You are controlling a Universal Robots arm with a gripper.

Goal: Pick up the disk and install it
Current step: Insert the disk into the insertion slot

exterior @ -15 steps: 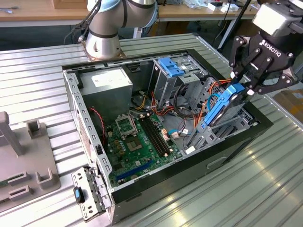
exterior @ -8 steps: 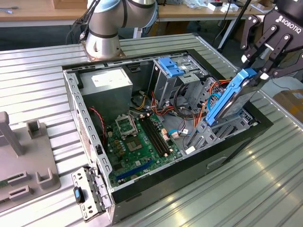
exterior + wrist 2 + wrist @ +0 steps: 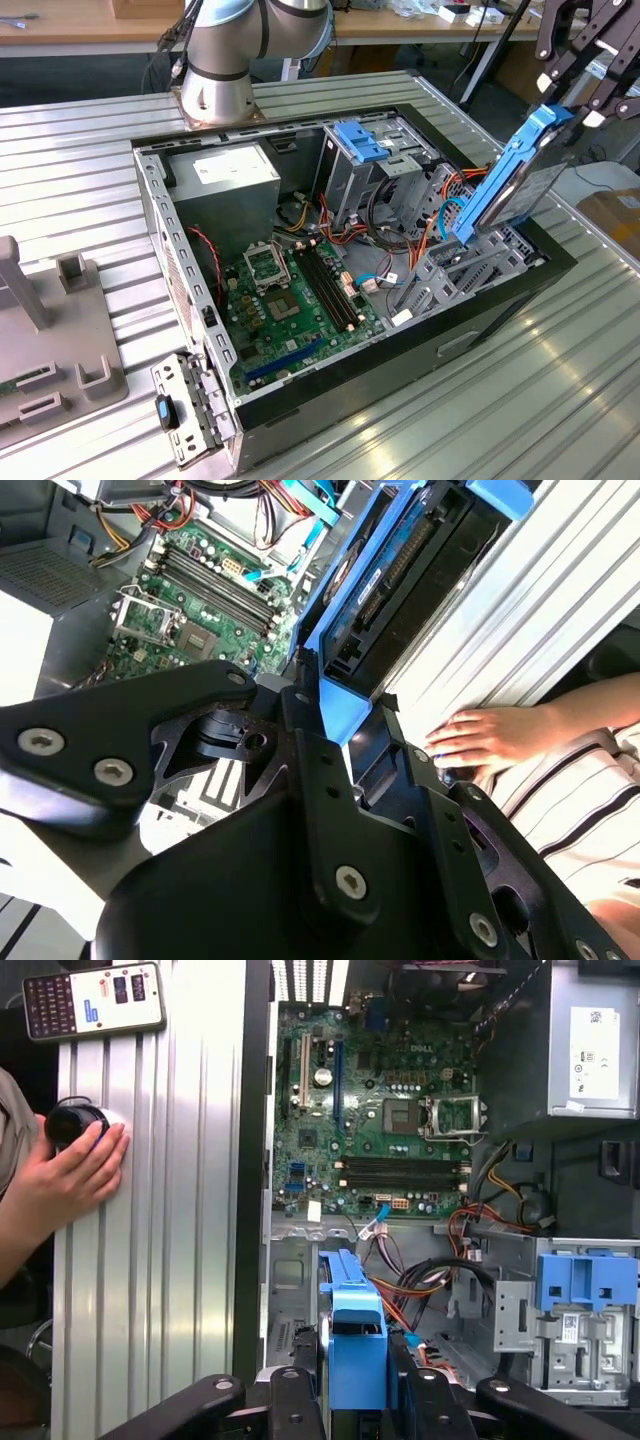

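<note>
The disk, a dark drive in a bright blue carrier, hangs tilted over the open computer case on the exterior view's right. Its lower end sits at the grey drive bay among orange and blue cables. My gripper is shut on the disk's upper end. In the first wrist view the black fingers flank the blue carrier. In the second wrist view the disk sticks out past my gripper beside the motherboard.
An upright metal cage with a light-blue bracket stands mid-case, beside the power supply. The arm's base is behind the case. A grey fixture lies at the exterior view's left. A person's hand rests on the ribbed table beside the case.
</note>
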